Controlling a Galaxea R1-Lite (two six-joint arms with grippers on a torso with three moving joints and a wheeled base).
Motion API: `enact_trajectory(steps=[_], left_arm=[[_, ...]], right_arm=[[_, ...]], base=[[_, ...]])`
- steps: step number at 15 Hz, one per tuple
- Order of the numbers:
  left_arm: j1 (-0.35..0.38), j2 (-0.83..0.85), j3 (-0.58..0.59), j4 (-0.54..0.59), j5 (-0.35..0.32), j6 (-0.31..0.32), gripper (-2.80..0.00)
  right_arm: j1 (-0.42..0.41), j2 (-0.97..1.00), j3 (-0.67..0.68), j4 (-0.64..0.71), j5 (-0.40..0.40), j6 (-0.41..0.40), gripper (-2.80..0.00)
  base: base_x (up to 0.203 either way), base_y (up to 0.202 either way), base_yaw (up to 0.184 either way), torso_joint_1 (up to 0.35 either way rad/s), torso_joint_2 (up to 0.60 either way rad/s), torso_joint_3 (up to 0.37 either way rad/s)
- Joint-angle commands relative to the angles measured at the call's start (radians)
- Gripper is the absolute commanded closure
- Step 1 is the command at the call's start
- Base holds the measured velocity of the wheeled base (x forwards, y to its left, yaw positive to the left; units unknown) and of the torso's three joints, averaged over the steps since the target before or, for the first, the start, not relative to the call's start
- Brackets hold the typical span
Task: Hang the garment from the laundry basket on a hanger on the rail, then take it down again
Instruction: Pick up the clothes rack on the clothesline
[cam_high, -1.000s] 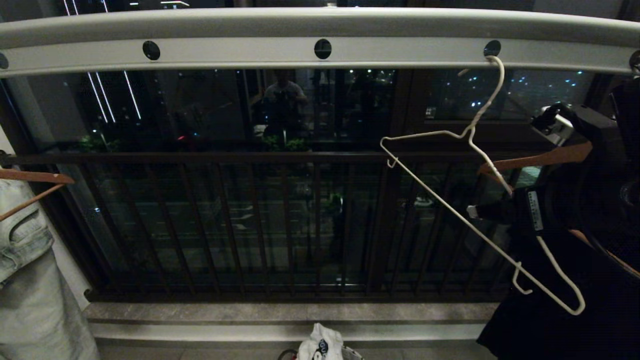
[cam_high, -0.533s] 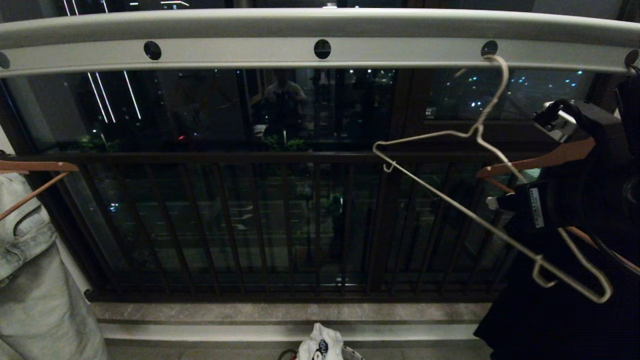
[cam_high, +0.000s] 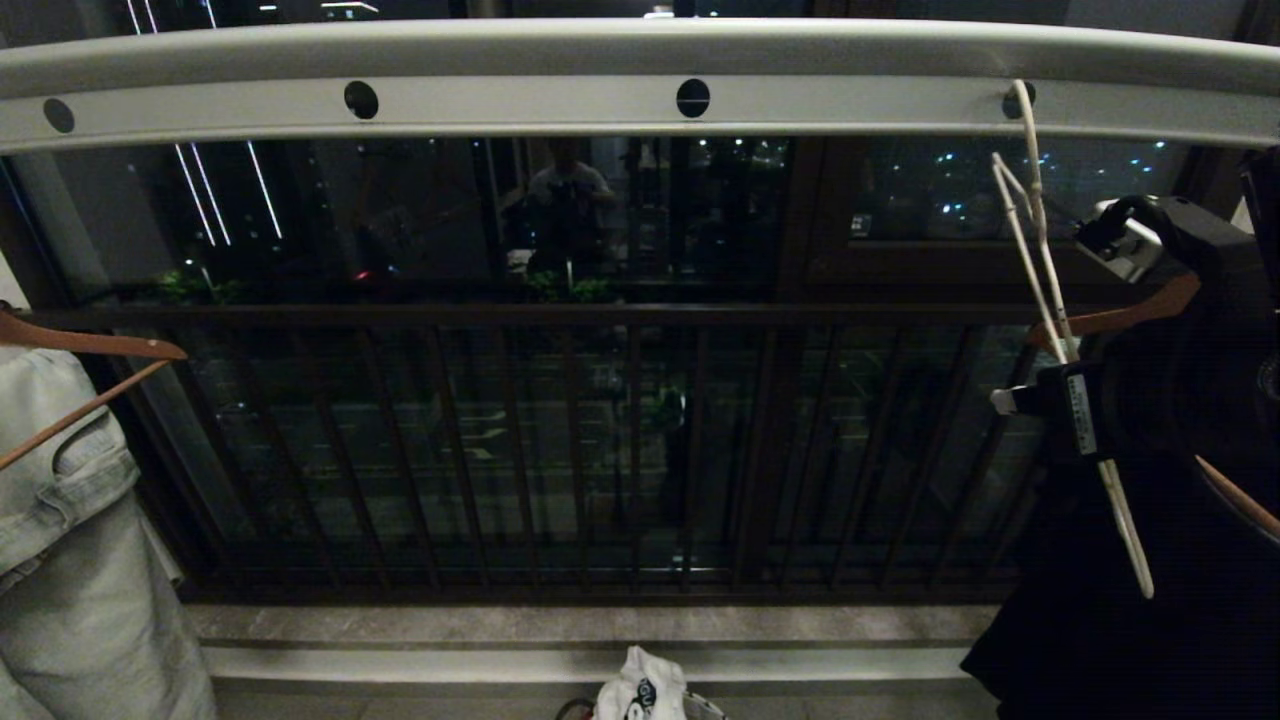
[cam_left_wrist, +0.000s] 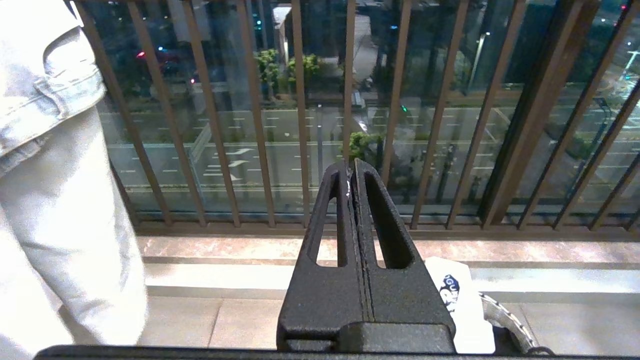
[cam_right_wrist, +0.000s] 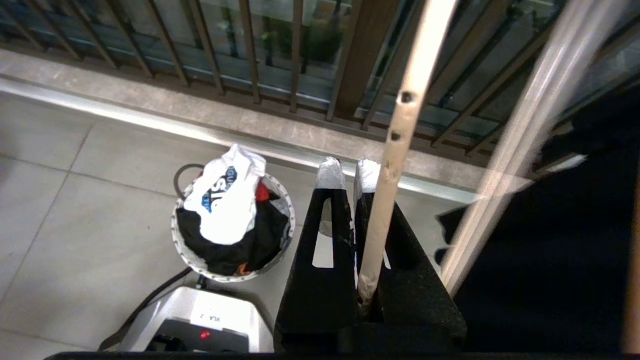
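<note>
One white wire hanger (cam_high: 1040, 290) hangs from the rail (cam_high: 600, 60) at 2 o'clock, edge-on, with the right gripper (cam_right_wrist: 348, 172) clamped on its wire. Several garments fill the laundry basket (cam_right_wrist: 280, 235) at 6 o'clock. Left gripper (cam_left_wrist: 351, 172) closed, empty (two wooden hangers (cam_high: 90, 345) flank the rail).

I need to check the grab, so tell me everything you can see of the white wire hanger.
The hanger is thin white wire with a twisted neck. Its hook sits in a round hole of the pale grey rail. It hangs almost edge-on to the head camera, slanting down toward the right. The right gripper is shut on one wire arm, which shows chipped coating in the right wrist view. No garment is on it. A brown wooden hanger hangs just behind.
</note>
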Motion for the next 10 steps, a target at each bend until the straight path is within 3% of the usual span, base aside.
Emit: enact_trajectory(steps=[1, 10], left_arm=[[0.0, 0.0, 0.015, -0.001, 0.001, -0.001, 0.0], [0.0, 0.0, 0.015, -0.001, 0.0, -0.001, 0.0]], right_arm=[[0.0, -0.012, 0.002, 0.001, -0.001, 0.0, 0.0], [0.007, -0.049, 0.02, 0.001, 0.006, -0.017, 0.0]], base=[[0.0, 0.0, 0.0, 0.0, 0.0, 0.0], [0.0, 0.0, 0.0, 0.0, 0.0, 0.0]])
